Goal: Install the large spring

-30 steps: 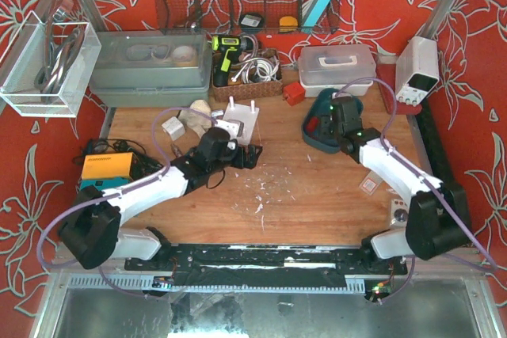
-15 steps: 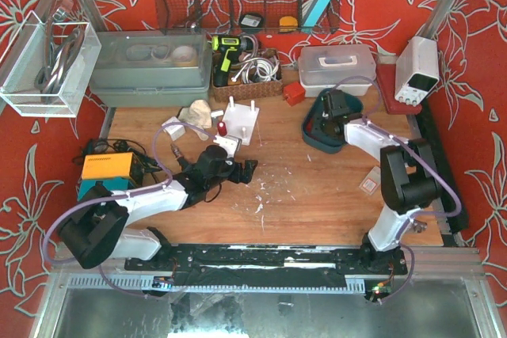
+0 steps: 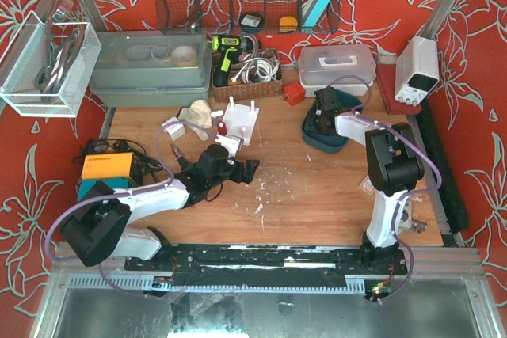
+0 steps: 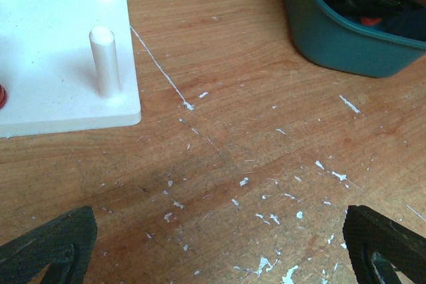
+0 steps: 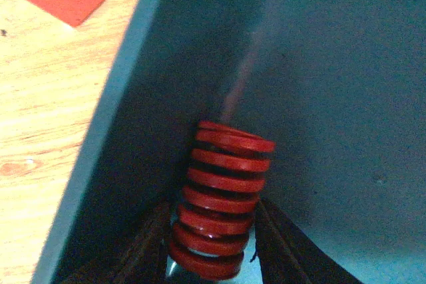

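Right wrist view: large spring (image 5: pixel 223 191) between the still-open fingers inside the teal bin (image 5: pixel 113 138).
Right gripper (image 5: pixel 212 261) is around its lower coils, not yet closed on them (bin at far right); left gripper (image 4: pixel 213 244) spread wide near the white peg board (image 4: pixel 60 64).

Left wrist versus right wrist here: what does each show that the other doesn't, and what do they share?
Only the left wrist view shows the white plastic peg board with its upright pegs, and the left end effector, fingers wide apart. Only the right wrist view shows the red coil spring between the fingers of the right end effector; they do not pinch it yet. Both show the teal plastic bin and the wooden tabletop.
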Controlling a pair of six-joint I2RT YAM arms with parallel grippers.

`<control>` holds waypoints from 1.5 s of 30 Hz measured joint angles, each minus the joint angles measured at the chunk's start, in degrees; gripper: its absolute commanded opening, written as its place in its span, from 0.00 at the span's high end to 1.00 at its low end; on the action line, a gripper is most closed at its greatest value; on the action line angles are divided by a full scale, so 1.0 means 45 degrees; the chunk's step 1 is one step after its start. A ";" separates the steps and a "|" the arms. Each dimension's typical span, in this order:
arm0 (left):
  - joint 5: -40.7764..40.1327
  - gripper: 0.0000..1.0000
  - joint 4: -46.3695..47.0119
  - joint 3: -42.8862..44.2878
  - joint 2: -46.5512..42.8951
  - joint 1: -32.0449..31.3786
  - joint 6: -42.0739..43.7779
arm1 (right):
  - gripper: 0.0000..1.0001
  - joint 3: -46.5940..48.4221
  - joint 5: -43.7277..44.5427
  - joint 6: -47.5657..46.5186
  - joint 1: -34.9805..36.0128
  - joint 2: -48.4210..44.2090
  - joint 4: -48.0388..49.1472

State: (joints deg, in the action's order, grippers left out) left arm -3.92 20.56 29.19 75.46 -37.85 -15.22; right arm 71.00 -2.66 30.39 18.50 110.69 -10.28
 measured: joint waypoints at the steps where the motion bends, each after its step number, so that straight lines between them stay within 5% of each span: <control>1: -0.0005 0.00 0.0000 0.0000 0.0000 0.0000 0.0005 | 0.59 0.0087 0.0034 0.0010 -0.0005 0.0092 -0.0053; 9: 0.0039 0.00 -0.0165 0.0209 0.0053 0.0000 0.0010 | 0.56 0.0967 0.0957 0.0005 -0.0049 0.0971 -0.0928; 23: -0.0189 0.00 -0.0228 0.0345 0.0073 0.0000 0.0010 | 0.93 0.0602 0.1506 -0.1127 -0.0049 0.0811 -0.0495; 37: -0.1506 0.00 -0.0262 -0.0277 -0.1749 0.0000 -0.0039 | 1.00 -0.2098 0.1569 -0.2880 0.0267 -0.4090 0.0136; 45: -0.1190 0.05 -0.0549 -0.0277 -0.2773 0.0000 -0.0646 | 1.00 -0.4206 0.1132 -0.3881 0.2176 -0.7718 0.0986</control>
State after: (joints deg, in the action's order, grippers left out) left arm -9.28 18.09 27.94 62.98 -37.85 -18.13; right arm 52.07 2.44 12.93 28.29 75.96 -5.85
